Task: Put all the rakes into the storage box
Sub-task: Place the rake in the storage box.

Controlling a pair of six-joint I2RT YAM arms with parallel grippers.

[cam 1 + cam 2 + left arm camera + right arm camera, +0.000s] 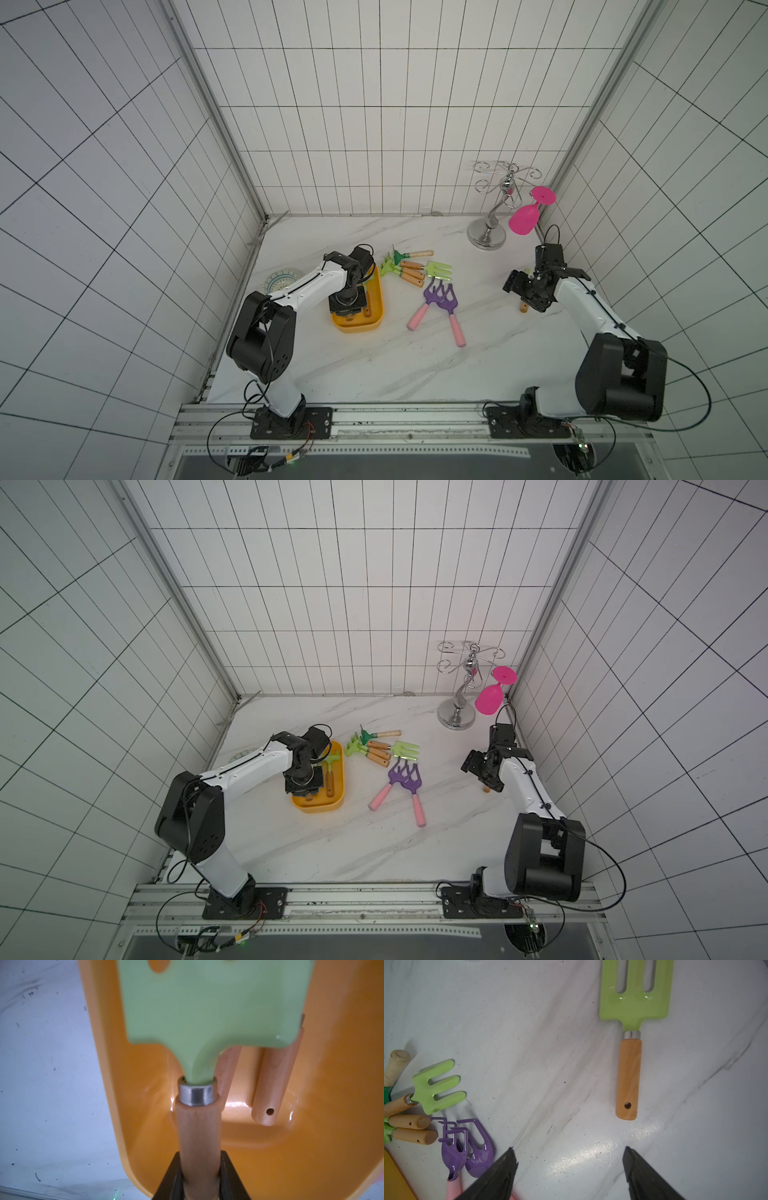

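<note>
My left gripper (199, 1169) is shut on the wooden handle of a light green rake (207, 1005). The rake hangs over the inside of the yellow-orange storage box (324, 1126), near one end wall. Two more wooden handles (274, 1084) lie on the box floor under the rake head. In both top views the left wrist (348, 304) covers much of the storage box (377, 321) (337, 802). My right gripper (569, 1151) is open above bare table, a short way from the handle end of another green rake (629, 1076). Its fingers show beside the wrist in both top views (528, 286).
Several green rakes with wooden handles (409, 269) lie piled just right of the box. Two purple rakes with pink handles (441, 305) lie in front of them. A patterned plate (282, 280) sits at the left wall. A chrome rack (492, 216) holds a pink goblet (524, 220) back right.
</note>
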